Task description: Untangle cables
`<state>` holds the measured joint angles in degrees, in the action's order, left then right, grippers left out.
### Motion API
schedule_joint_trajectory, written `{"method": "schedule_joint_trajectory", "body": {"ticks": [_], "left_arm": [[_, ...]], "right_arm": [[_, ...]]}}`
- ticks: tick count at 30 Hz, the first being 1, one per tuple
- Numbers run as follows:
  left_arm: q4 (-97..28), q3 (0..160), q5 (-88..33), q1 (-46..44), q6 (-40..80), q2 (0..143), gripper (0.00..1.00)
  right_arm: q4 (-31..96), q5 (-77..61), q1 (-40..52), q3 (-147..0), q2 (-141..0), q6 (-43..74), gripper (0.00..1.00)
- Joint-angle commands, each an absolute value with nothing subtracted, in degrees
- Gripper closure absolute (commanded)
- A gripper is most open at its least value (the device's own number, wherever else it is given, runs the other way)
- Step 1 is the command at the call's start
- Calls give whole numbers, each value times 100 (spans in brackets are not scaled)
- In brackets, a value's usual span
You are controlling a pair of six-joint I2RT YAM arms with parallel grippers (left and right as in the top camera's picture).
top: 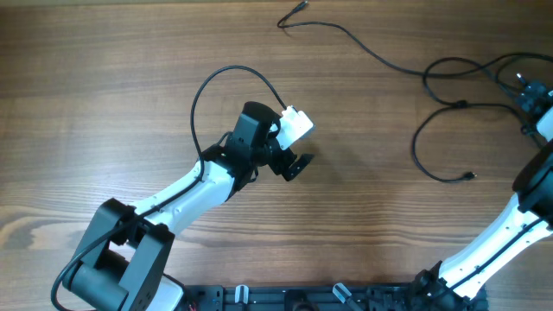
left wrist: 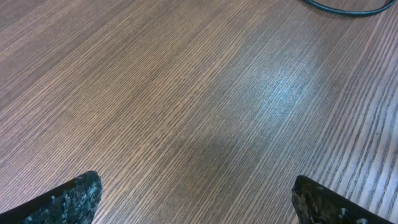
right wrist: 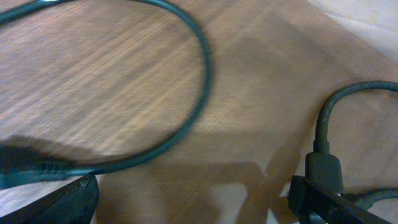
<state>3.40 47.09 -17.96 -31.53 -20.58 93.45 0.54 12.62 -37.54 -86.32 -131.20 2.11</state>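
Thin black cables lie spread over the far right of the wooden table. One cable [top: 371,47] runs from a small plug [top: 300,7] at the back towards the right. Another cable [top: 420,142] curves round to a plug end [top: 469,176]. My left gripper [top: 294,164] hovers mid-table, well left of them. It is open over bare wood [left wrist: 199,199]. My right gripper [top: 529,91] is at the far right edge among the strands, open [right wrist: 196,199] with nothing between its fingers. A cable loop [right wrist: 202,74] arcs ahead of it, and a connector plug [right wrist: 326,168] lies right beside its right finger [right wrist: 323,205].
A thicker black cable [top: 203,95] loops from the left arm up to its white wrist camera [top: 295,126]. The left wrist view catches a bit of cable [left wrist: 348,9] at its top right. The arm bases stand along the near edge.
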Motion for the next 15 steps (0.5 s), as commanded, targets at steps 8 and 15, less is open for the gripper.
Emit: {"method": "schedule_joint_trajectory", "body": {"ticks": [8, 15], "left_arm": [[362, 4694, -1907, -3177, -2008, 9391, 0], [600, 4694, -1697, -3166, -1081, 9391, 0]], "right_arm": [[357, -1507, -3806, -9035, -12208, 1090, 0], [2228, -1472, -3081, -9035, -10809, 499, 0]]}}
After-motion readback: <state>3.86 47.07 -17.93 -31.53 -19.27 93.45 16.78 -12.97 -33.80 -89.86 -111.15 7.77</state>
